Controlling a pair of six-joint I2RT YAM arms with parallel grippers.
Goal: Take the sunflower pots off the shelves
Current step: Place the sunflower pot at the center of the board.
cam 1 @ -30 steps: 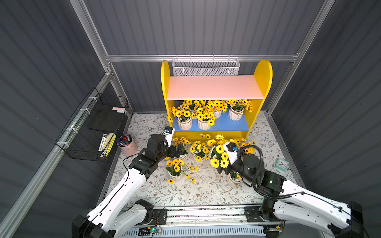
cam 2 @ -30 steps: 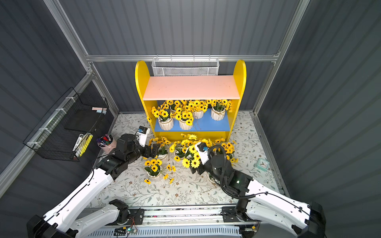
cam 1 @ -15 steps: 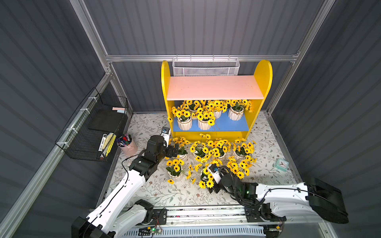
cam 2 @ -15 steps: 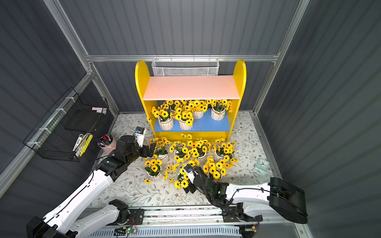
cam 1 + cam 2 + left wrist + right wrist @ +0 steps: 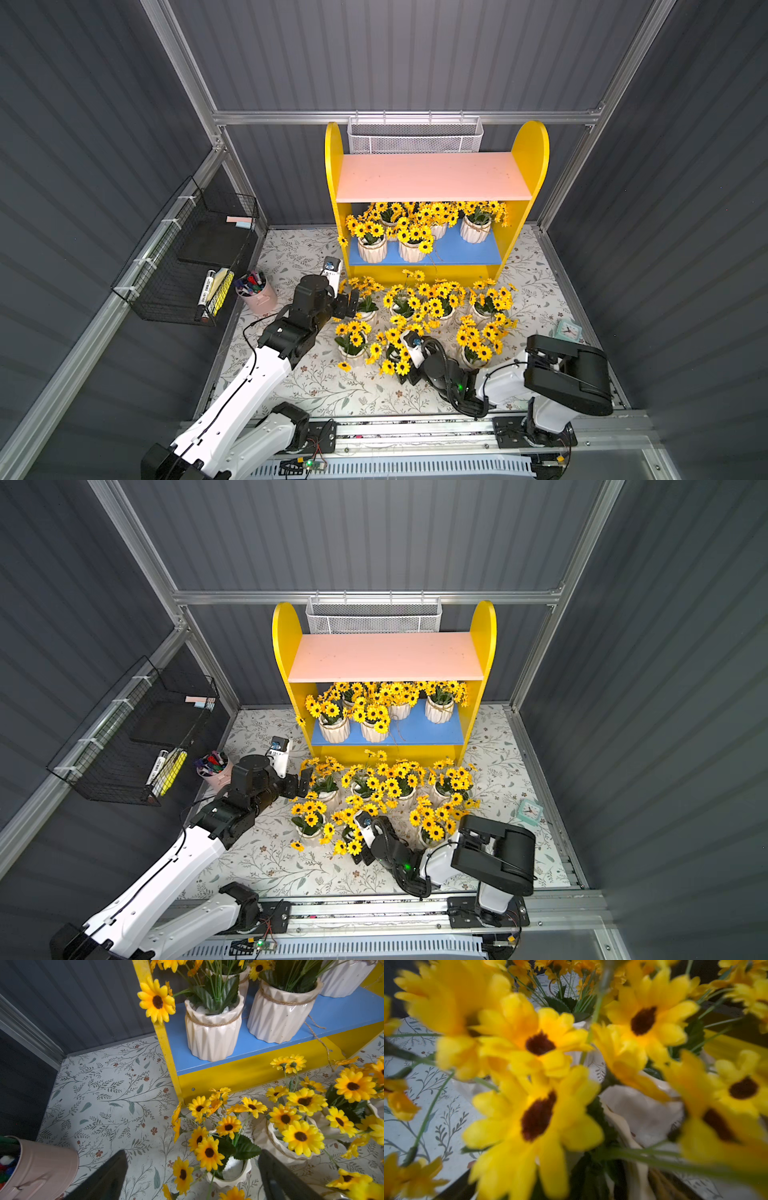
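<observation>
The shelves (image 5: 432, 176) (image 5: 386, 656) stand at the back, with a bare pink upper board. Several sunflower pots (image 5: 372, 249) (image 5: 334, 729) (image 5: 212, 1039) stand on the blue lower board. Several more stand on the floor in front (image 5: 440, 307) (image 5: 399, 789). My left gripper (image 5: 352, 301) (image 5: 303, 779) (image 5: 193, 1153) is open, level with the leftmost floor pot (image 5: 228, 1172), which sits between its spread fingers without touching them. My right gripper (image 5: 401, 370) (image 5: 360, 853) is low near the front, shut on one sunflower pot (image 5: 390, 357) (image 5: 349, 838) (image 5: 643, 1118). That pot's blooms hide the jaws in the right wrist view.
A pink cup of markers (image 5: 257, 293) (image 5: 41, 1167) stands left of my left arm. A black wire rack (image 5: 187, 257) hangs on the left wall and a white mesh basket (image 5: 415, 135) hangs behind the shelves. A small teal clock (image 5: 568, 331) lies at the right. The arm rail (image 5: 415, 428) runs along the front.
My right arm folded back and carried its pot from in front of the shelves to the near floor, left of centre. My left gripper has barely shifted.
</observation>
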